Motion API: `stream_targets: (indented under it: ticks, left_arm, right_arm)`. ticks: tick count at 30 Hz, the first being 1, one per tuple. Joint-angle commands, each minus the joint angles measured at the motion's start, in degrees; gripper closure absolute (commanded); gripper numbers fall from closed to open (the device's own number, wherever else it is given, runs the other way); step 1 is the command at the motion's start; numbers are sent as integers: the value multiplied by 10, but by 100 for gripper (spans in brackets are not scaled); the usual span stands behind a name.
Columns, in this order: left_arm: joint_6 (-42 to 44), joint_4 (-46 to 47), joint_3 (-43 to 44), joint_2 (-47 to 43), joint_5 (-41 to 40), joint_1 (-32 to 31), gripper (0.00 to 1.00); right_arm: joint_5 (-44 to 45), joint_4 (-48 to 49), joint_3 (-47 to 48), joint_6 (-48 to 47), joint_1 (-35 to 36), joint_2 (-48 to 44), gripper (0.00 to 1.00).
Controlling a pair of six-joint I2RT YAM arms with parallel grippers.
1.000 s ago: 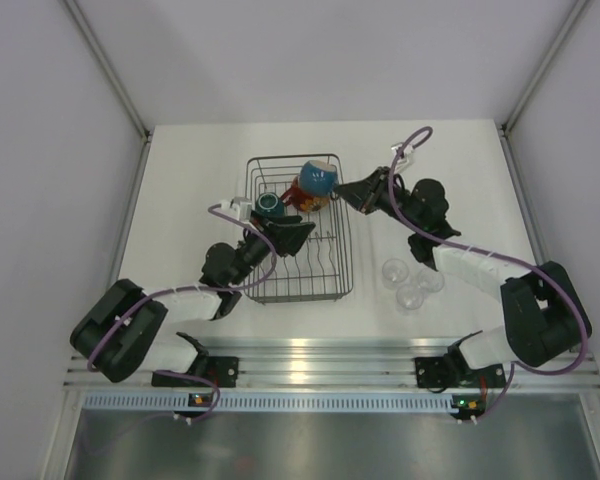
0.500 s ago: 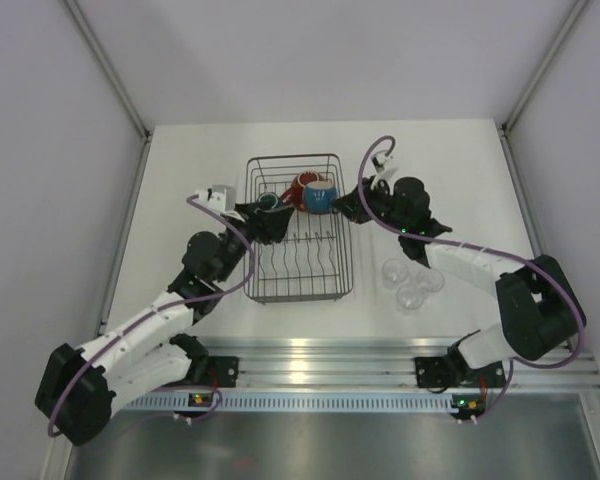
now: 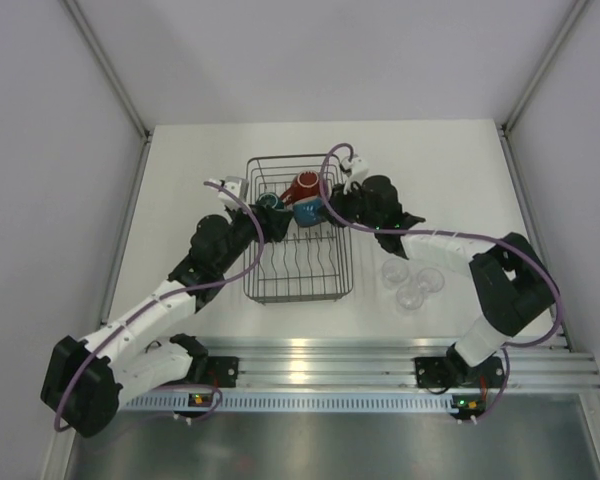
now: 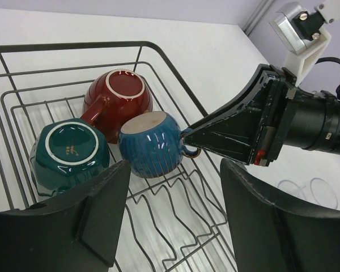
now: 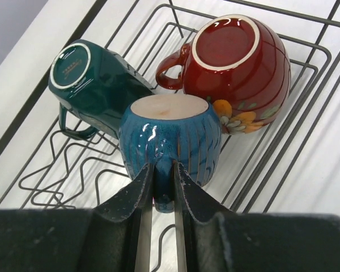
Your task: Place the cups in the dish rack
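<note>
The dish rack [image 3: 300, 296] is a dark wire basket in the middle of the table. At its far end, three cups sit bottom up: a teal mug [image 4: 68, 153], a red patterned cup [image 4: 118, 99] and a dark-blue cup [image 4: 153, 144]. My right gripper [image 5: 163, 180] is shut on the dark-blue cup's [image 5: 170, 139] handle, holding it against the rack's prongs between the teal mug [image 5: 93, 85] and the red cup [image 5: 238, 62]. My left gripper [image 4: 173, 215] hovers open and empty over the rack's left side, just short of the teal mug. Three clear glasses [image 3: 411, 284] stand on the table right of the rack.
The two grippers [image 3: 263, 220] [image 3: 325, 208] come close together over the rack's far end. White walls with metal rails enclose the table on three sides. The rack's near half holds only bare prongs [image 4: 175, 209].
My right gripper has carried the dark-blue cup left and down into the rack beside the red cup. My left arm has stretched out and its gripper has shifted toward the rack's far left.
</note>
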Motion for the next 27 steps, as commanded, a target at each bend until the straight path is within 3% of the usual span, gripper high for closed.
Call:
stream_targets:
  ticks: [1, 18, 27]
  left_arm:
    - [4, 23, -7, 0, 27, 13, 30]
    - [-12, 78, -41, 17, 66, 49, 30]
    - [-13, 87, -56, 0, 72, 60, 30]
  right_arm:
    - [16, 46, 49, -34, 11, 14, 100]
    - [-8, 76, 77, -103, 13, 106, 100]
    - [13, 39, 61, -127, 13, 115, 100]
